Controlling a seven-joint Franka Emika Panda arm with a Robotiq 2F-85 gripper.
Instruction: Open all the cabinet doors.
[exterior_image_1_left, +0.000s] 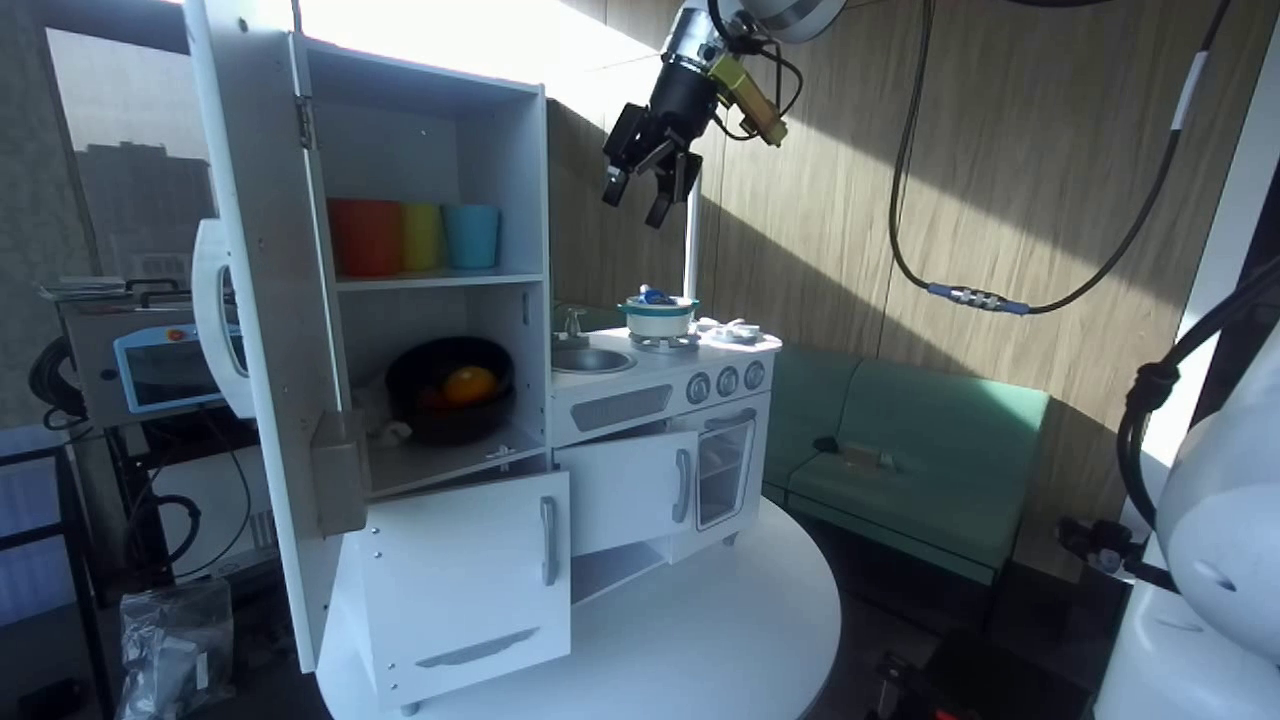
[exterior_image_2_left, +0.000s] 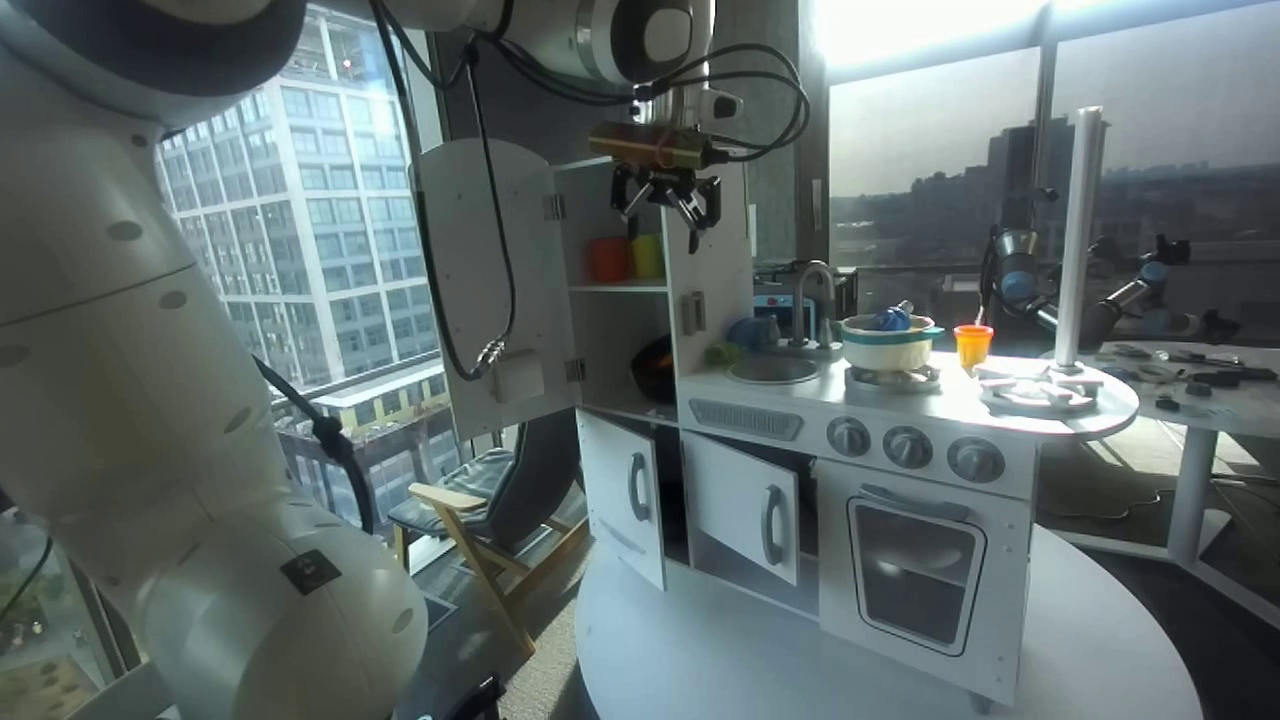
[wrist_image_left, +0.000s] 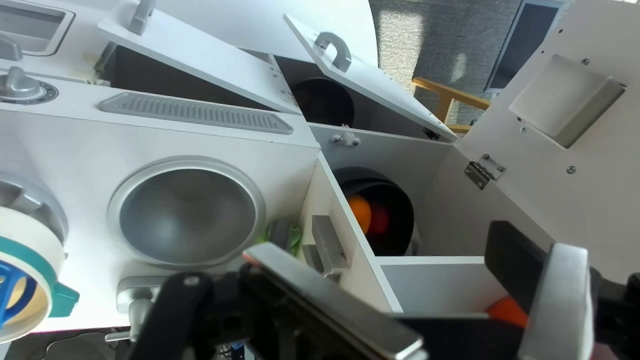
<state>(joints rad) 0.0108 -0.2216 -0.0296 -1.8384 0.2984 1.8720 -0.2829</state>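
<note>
Gripper (exterior_image_1_left: 635, 201) spread and empty above the toy kitchen (exterior_image_1_left: 560, 420): tall door (exterior_image_1_left: 285, 330) jutting past the left edge of the tabletop (exterior_image_1_left: 740, 610) in both exterior views, lower door (exterior_image_1_left: 460, 575) and sink door (exterior_image_1_left: 625, 495) ajar. Should I yank the oven door (exterior_image_1_left: 724, 465), seemingly shut nearer the right edge, everything might slide.

A reddish cup (exterior_image_1_left: 364, 238), yellow cup (exterior_image_1_left: 421, 238) and blue cup (exterior_image_1_left: 471, 237) stand in a row above a black pan (exterior_image_1_left: 450, 425) holding an orange piece (exterior_image_1_left: 469, 385). A white pot (exterior_image_2_left: 885, 352) with a blue object (exterior_image_2_left: 892, 319) in it sits on a burner (exterior_image_2_left: 893, 380), near an orange cup (exterior_image_2_left: 972, 347). A green bench (exterior_image_1_left: 915, 460) stands by the wooden wall (exterior_image_1_left: 800, 200).
</note>
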